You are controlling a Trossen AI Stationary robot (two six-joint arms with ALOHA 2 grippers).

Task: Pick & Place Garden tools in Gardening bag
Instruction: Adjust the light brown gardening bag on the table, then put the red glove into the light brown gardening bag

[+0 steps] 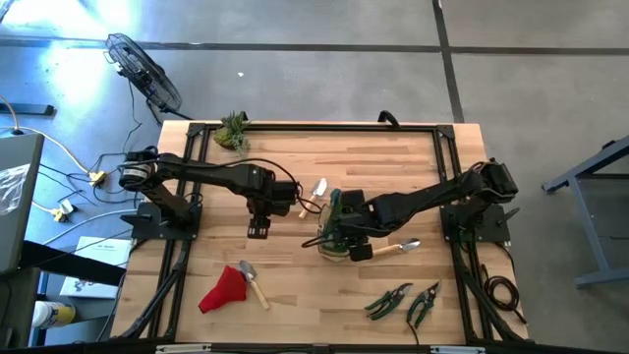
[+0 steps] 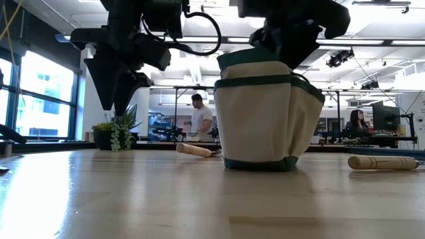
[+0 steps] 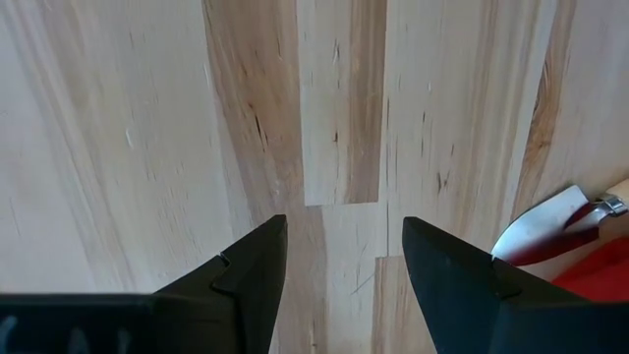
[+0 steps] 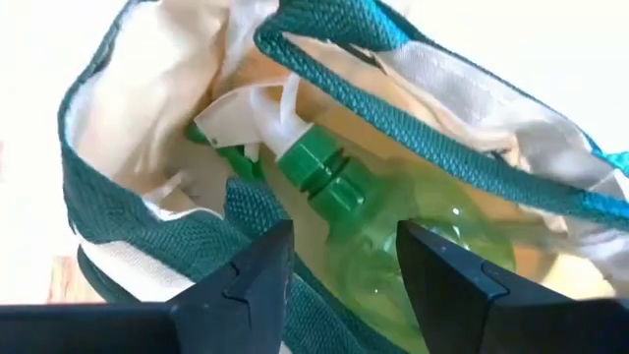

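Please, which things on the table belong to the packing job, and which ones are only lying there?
For the job:
bag
spray bottle, already inside the bag
red glove
trowel beside the glove
second trowel
third trowel
two shears

Just lying about:
plant

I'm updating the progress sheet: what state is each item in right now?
Spray bottle: lying inside the bag.
Gardening bag: upright, mouth open.
Left end effector: open, empty, above bare table.
Right end effector: open, over the bag's mouth.
Two pruning shears: lying on table.
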